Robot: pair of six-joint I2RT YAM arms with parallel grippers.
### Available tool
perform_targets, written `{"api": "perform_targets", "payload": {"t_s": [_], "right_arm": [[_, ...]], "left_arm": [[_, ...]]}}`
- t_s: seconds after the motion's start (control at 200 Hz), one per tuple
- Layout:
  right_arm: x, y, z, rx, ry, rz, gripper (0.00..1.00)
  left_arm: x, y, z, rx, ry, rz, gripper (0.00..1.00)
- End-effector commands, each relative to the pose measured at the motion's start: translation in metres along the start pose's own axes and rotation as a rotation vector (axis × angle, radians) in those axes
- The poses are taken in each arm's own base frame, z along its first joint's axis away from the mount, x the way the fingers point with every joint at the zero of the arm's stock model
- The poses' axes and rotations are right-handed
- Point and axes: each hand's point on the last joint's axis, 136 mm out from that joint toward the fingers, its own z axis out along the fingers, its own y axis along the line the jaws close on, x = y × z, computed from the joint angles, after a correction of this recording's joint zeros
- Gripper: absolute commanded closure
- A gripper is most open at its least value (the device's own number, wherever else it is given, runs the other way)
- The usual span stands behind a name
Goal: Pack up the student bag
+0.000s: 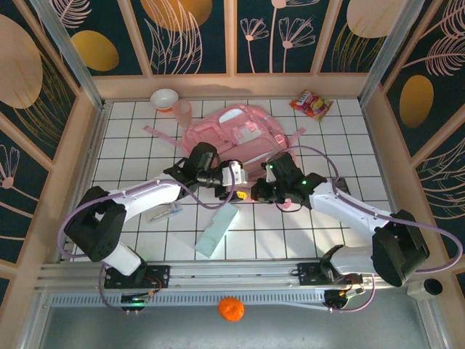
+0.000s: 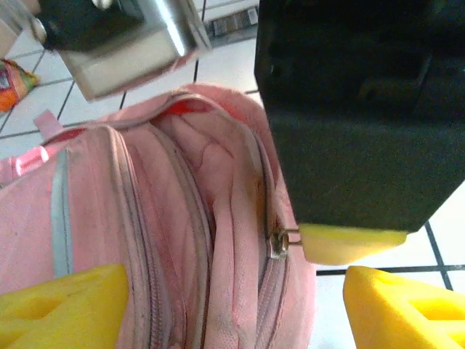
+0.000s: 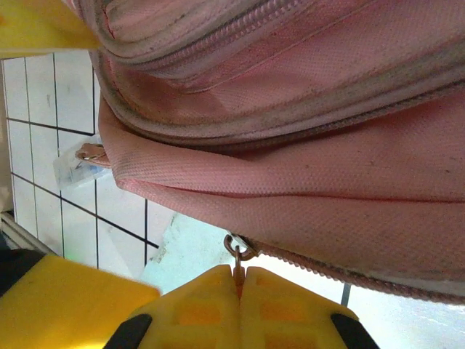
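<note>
A: Fingers of the left gripper stand wide apart, holding nothing. The bag lies between and beneath them.
B: And the right gripper?
A: Pinched tight on the zipper pull at the bag's near edge.
B: How does the bag lie?
A: Pink, flat on the tiled table, just beyond both grippers.
B: What is around the bag?
A: A bowl and a cup by its far-left corner. A snack packet off its far-right corner. A pale green box on its near side, apart from it.
</note>
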Motion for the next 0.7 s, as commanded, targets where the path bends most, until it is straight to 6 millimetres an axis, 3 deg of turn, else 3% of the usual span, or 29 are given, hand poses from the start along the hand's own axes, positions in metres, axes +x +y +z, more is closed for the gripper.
{"api": "perform_targets", "payload": {"t_s": [0.0,0.045,0.11,0.135,0.28,0.425,0.581,0.696], "right_arm": [[-0.003,0.014,-0.006,-0.062,0.013,-0.044,1.0],[-0.004,0.014,-0.007,-0.063,0.013,-0.043,1.0],[-0.005,0.009,-0.008,-0.047,0.007,-0.035,1.0],[-0.006,0.004,-0.009,-0.031,0.002,-0.027,1.0],[-0.016,-0.024,-0.011,0.106,-0.049,0.007,1.0],[-0.031,-0.026,-0.01,0.161,-0.126,-0.019,1.0],[-0.043,-0.023,-0.011,0.172,-0.195,-0.041,1.0],[-0.05,-0.032,-0.013,0.243,-0.237,-0.027,0.97]], "left_arm": [[0.016,0.016,0.011,-0.051,0.054,0.042,0.27],[0.025,0.024,0.015,-0.095,0.081,0.041,0.34],[0.028,0.027,0.017,-0.1,0.098,0.036,0.53],[0.026,0.026,0.018,-0.092,0.088,0.026,0.62],[-0.011,0.003,0.012,0.053,-0.08,-0.07,0.9],[-0.044,-0.011,0.001,0.155,-0.231,-0.166,1.0],[-0.061,-0.008,-0.01,0.139,-0.277,-0.189,1.0],[-0.069,-0.009,-0.015,0.152,-0.297,-0.19,1.0]]}}
